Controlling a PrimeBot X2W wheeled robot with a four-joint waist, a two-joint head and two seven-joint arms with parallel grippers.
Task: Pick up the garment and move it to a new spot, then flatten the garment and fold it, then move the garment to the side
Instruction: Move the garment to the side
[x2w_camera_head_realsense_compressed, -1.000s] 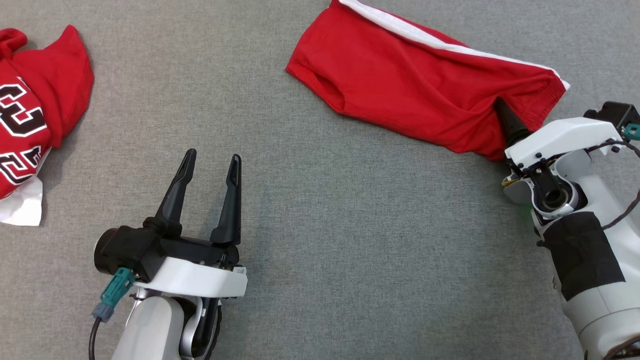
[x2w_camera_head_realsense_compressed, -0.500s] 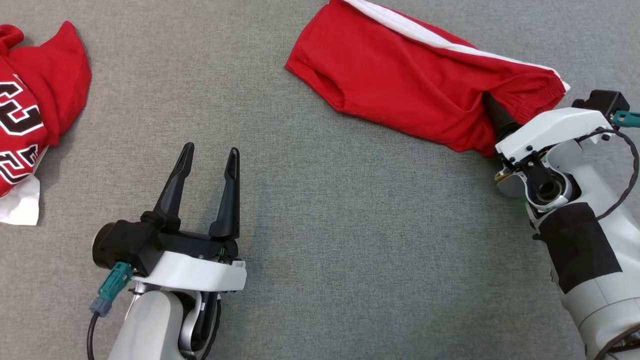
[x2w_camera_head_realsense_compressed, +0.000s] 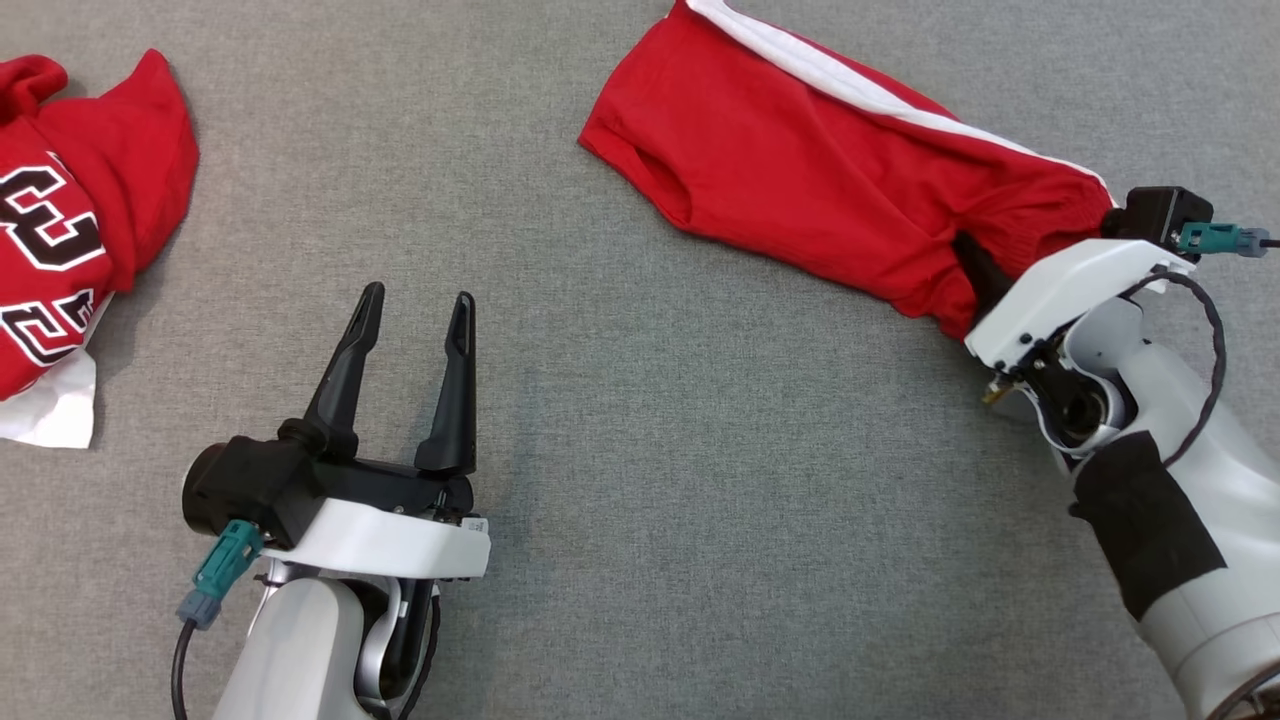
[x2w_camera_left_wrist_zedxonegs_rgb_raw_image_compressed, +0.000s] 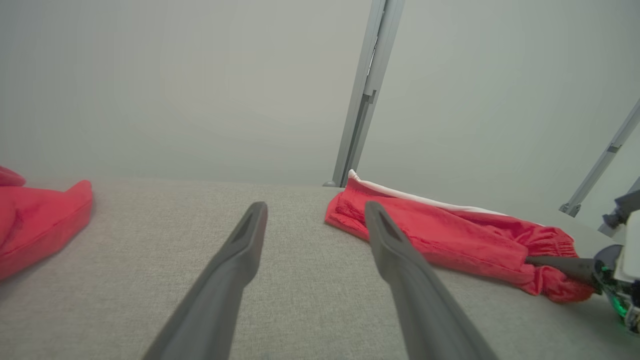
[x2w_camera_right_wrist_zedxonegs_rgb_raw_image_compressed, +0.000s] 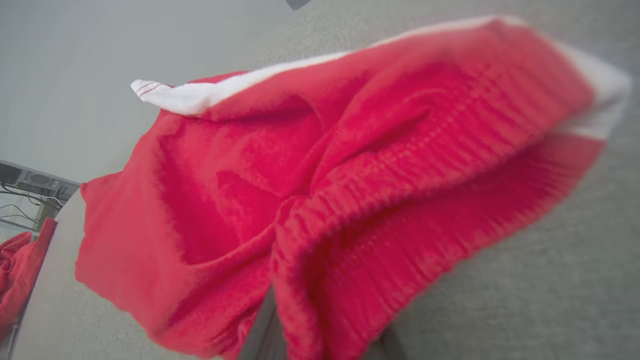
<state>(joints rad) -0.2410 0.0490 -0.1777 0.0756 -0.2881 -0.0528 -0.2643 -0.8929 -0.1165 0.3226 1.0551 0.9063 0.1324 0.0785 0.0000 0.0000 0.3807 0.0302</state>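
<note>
— Grey cloth counter (x2w_camera_head_realsense_compressed: 640, 430) looks bare up close. What changed?
— Nearest me, my left tool (x2w_camera_head_realsense_compressed: 419, 295) hangs spread and idle. Farther right, my right tool (x2w_camera_head_realsense_compressed: 968, 250) has just pinched together on the waistband of the red shorts (x2w_camera_head_realsense_compressed: 800, 170) at the counter's far right. I'd judge the lift can start. Beyond is a pale wall (x2w_camera_left_wrist_zedxonegs_rgb_raw_image_compressed: 200, 75) and a metal post (x2w_camera_left_wrist_zedxonegs_rgb_raw_image_compressed: 367, 90).

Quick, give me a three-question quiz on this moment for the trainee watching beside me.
1. True or false: the left gripper is open and touches no garment.
2. The right gripper is closed on which part of the red shorts? A waistband end; B leg hem; C far tip of the white stripe.
3. Fill in: the red jersey lies to the robot's ___.
Key: 1 true; 2 A; 3 left.
</note>
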